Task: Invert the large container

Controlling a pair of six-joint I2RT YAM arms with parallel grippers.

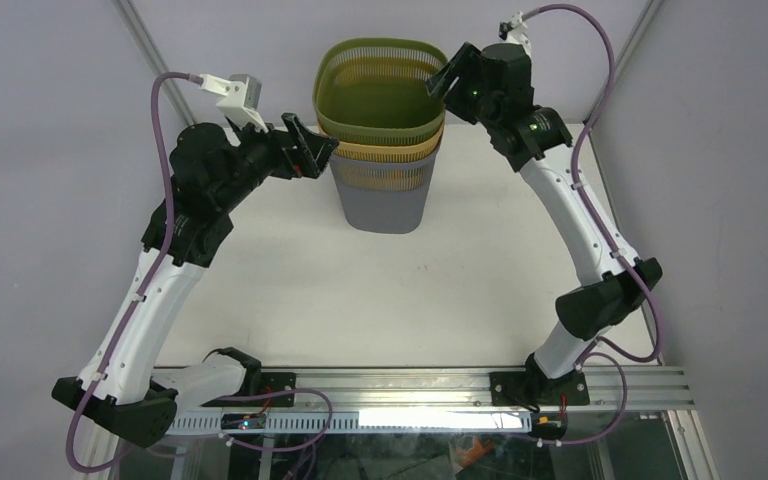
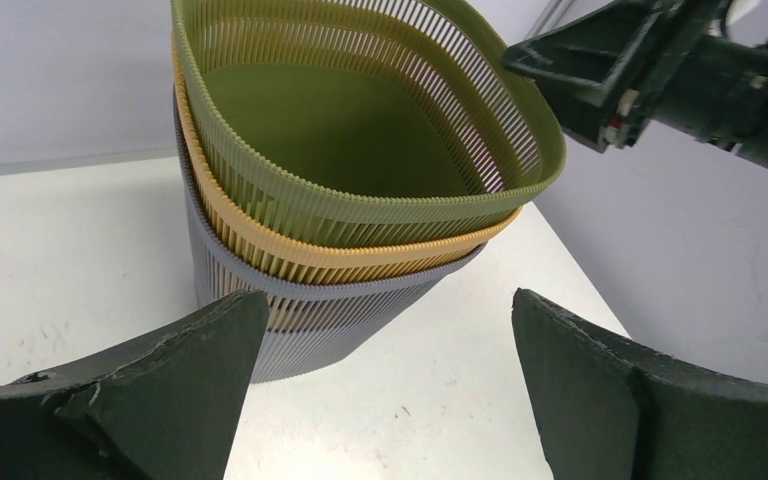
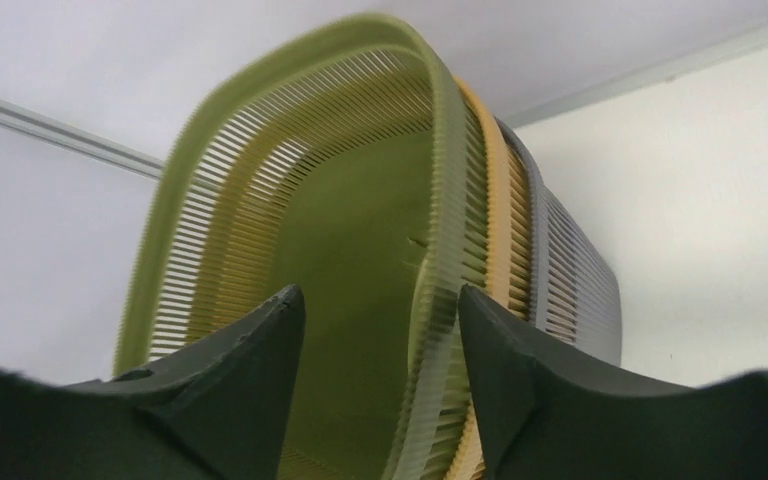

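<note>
Three slatted baskets are nested upright at the table's far middle: a green one innermost and highest, an orange one under it, a grey one outermost. My right gripper is open. It straddles the green basket's right rim, one finger inside and one outside the wall. My left gripper is open and empty. It hovers just left of the stack, level with the rims and apart from them. The left wrist view shows the stack ahead of the left gripper and the right gripper at the far rim.
The white table extends toward me from the stack. Grey walls stand close behind and on both sides. An aluminium rail with both arm bases runs along the near edge.
</note>
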